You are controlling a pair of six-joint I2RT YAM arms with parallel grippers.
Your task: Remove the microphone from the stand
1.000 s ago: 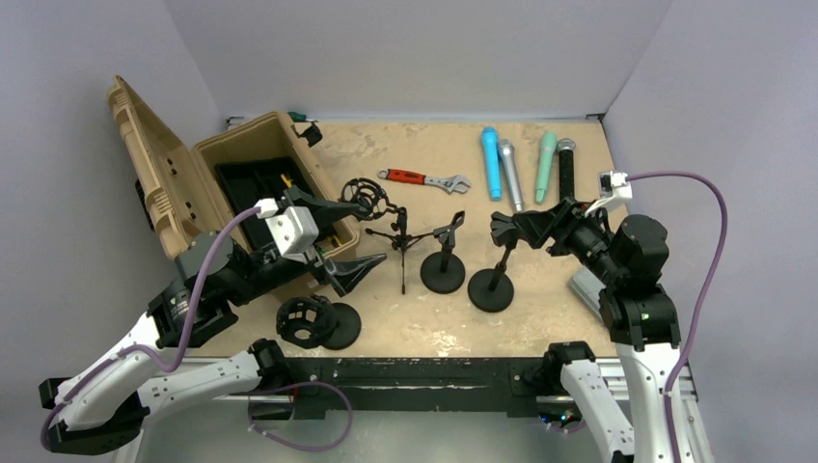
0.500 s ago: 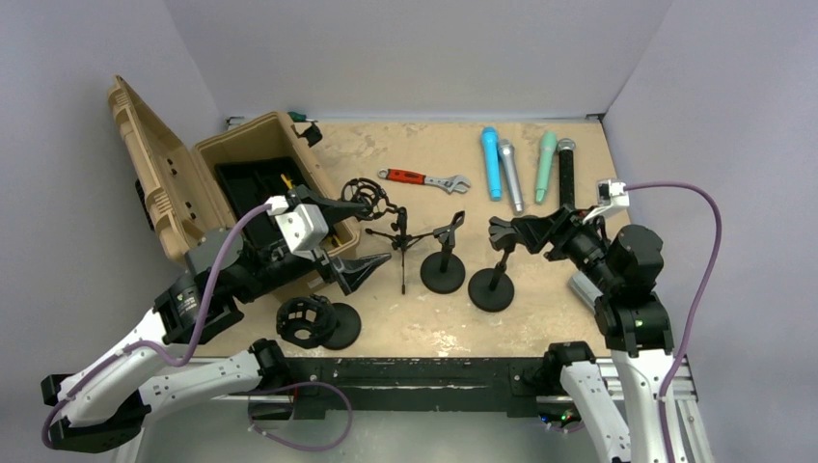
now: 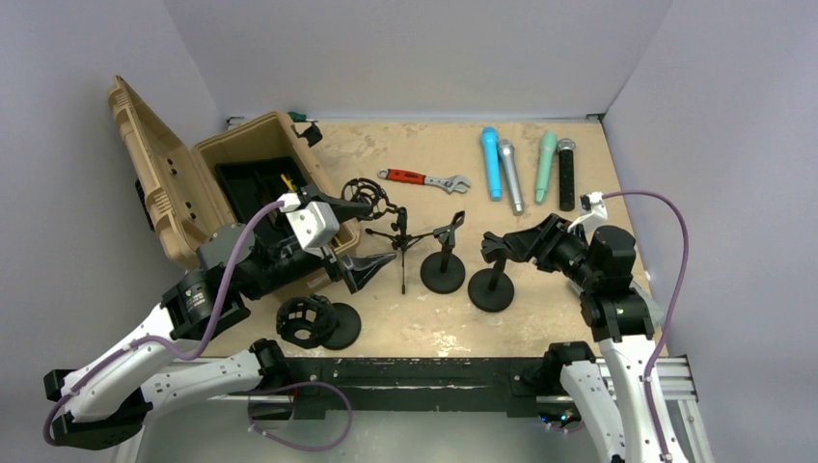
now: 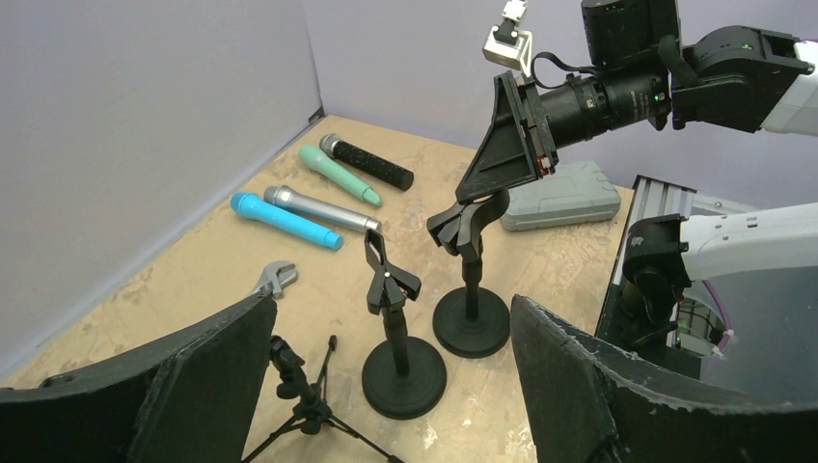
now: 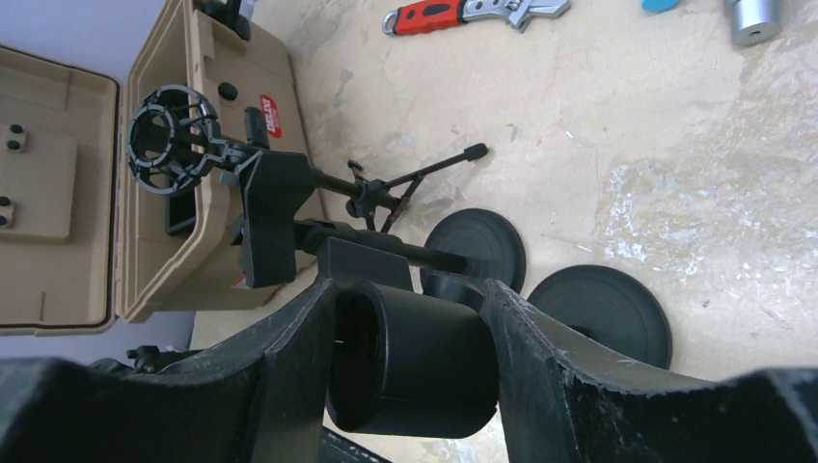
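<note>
**Four microphones flat on the counter, right gripper on a stand clip**

Four microphones are laid side by side near the far right corner of the counter: a blue microphone [image 3: 492, 164], a silver microphone [image 3: 509, 176], a green microphone [image 3: 546, 166] and a black microphone [image 3: 565, 174]. All four are flat on the surface, well apart from the stands.

Nearer the middle of the counter, a round-base stand [image 3: 490, 289] is placed upright. Its clip [image 4: 470, 220] is enclosed by the right gripper [image 3: 490, 241]. In the right wrist view the black barrel of the clip is seen pressed between both fingers, so the gripper is clamped on it.

A second round-base stand [image 3: 442, 272] is set just beside the first, toward the left edge. A tripod stand [image 3: 402, 241] carrying a shock mount [image 3: 364, 196] is found next to that.

The left gripper [image 3: 371, 231] is held above the counter beside the tripod stand, with its fingers spread wide apart and nothing between them.

Another shock mount on a round base [image 3: 307, 321] is placed at the near edge. An adjustable wrench [image 3: 424, 178] with a red handle is laid toward the far edge. An open tan case [image 3: 164, 183] is set at the left edge, and a grey case [image 4: 564, 196] lies by the right edge.
</note>
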